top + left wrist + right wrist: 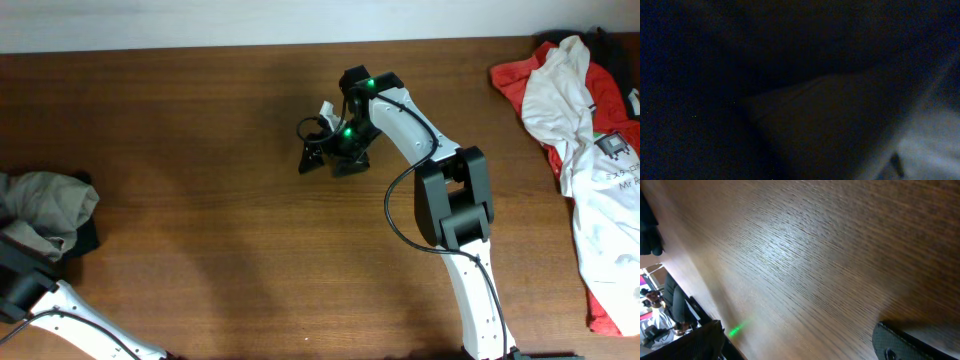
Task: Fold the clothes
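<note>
Brown wooden table (200,230) lies under the right gripper (329,162), whose two black fingers (905,342) are spread wide and hold nothing. Far to its left sits the crumpled grey-green cotton garment (45,205). It hides the left gripper, so I cannot tell its grip.

I'm working in what looks like a robotics lab: a white-and-black jointed robot arm (452,205) at a brown wood-grain table (200,200), with a dark chair (674,304) beyond its edge.

Overhead top-down over table (200,150), wrists close-up
</note>
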### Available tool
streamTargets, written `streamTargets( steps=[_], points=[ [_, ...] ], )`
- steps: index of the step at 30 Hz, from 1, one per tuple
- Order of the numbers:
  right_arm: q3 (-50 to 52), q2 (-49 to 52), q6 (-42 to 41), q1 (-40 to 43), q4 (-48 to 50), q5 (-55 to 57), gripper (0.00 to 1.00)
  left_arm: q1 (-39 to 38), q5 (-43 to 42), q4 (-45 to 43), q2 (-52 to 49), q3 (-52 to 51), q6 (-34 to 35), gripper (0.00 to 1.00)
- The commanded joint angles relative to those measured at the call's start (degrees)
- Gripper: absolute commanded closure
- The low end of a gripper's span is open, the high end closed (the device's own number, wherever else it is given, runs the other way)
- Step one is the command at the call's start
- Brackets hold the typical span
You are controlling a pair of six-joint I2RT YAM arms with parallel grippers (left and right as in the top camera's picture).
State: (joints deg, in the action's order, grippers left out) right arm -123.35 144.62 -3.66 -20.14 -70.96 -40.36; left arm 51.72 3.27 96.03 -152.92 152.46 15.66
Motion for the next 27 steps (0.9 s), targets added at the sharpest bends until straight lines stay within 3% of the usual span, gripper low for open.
streamTargets(
  steps=[1, 3, 4, 6, 7, 8, 9, 12, 14, 17, 21, 22, 23, 24, 26, 27],
  points=[
    [0.68, 1.38, 1.77, -0.59, -1.27, 3.93, 0.01, -0.09, -0.22, 0.72, 2.01, -1.73, 1.86, 0.99],
    [0.68, 1.38, 1.77, -0.59, -1.03, 3.98, 0.01, -0.09, -0.5, 0.72, 2.43, -1.75, 1.86, 0.97],
    [0.68, 1.4, 1.77, -0.59, -1.05, 4.02, 0.01, -0.09, -0.7, 0.72, 2.58, -1.75, 1.86, 0.88],
    [0.68, 1.38, 1.77, -0.59, -1.07, 4.46, 0.01, -0.09, -0.72, 0.72, 3.67, -1.75, 1.86, 0.34],
    [0.68, 1.4, 1.77, -0.59, -1.09, 4.83, 0.01, -0.09, -1.14, 0.72, 4.5, -1.75, 1.88, 0.24],
    [0.68, 1.4, 1.77, -0.59, -1.18, 4.87, 0.01, -0.09, -1.86, 0.72, 5.46, -1.75, 2.25, 0.07],
    [0.68, 1.4, 1.77, -0.59, -1.29, 5.05, 0.01, -0.09, -2.69, 0.72, 6.45, -1.75, 3.26, 0.01],
    [0.68, 1.42, 1.77, -0.59, -1.79, 5.05, 0.01, -0.09, -6.97, 0.72, 10.36, -1.75, 5.99, 0.03],
    [0.68, 1.9, 1.77, -0.59, -2.14, 5.03, 0.01, -0.2, -7.48, 0.7, 14.27, -1.75, 6.19, 0.46],
    [0.68, 3.91, 1.77, -0.61, -3.04, 5.01, 0.01, -0.22, -12.44, 0.7, 19.87, -1.75, 6.86, 0.46],
    [0.68, 4.48, 1.73, -1.01, -2.29, 4.81, 0.01, -0.26, -12.09, 0.7, 24.76, -1.79, 6.54, 0.46],
    [0.68, 4.48, 1.73, -1.01, -2.14, 4.79, 0.01, -0.81, -11.72, 0.57, 24.22, -2.69, 5.9, 0.55],
    [0.68, 4.48, 1.73, -1.03, -2.16, 4.72, 0.01, -1.4, -10.84, 0.39, 23.61, -3.63, 5.9, 0.84],
    [0.68, 4.48, 1.75, -1.01, -2.29, 4.13, 0.01, -1.68, -10.14, 0.31, 23.08, -4.11, 5.88, 1.0],
    [0.68, 4.48, 1.73, -1.01, -2.36, 3.26, 0.01, -2.25, -7.87, -0.35, 19.58, -6.38, 4.07, 0.99],
    [0.68, 4.48, 1.75, -1.03, -2.54, 2.86, 0.02, -2.23, -7.98, -0.59, 17.25, -8.13, 3.76, 0.78]
  ],
)
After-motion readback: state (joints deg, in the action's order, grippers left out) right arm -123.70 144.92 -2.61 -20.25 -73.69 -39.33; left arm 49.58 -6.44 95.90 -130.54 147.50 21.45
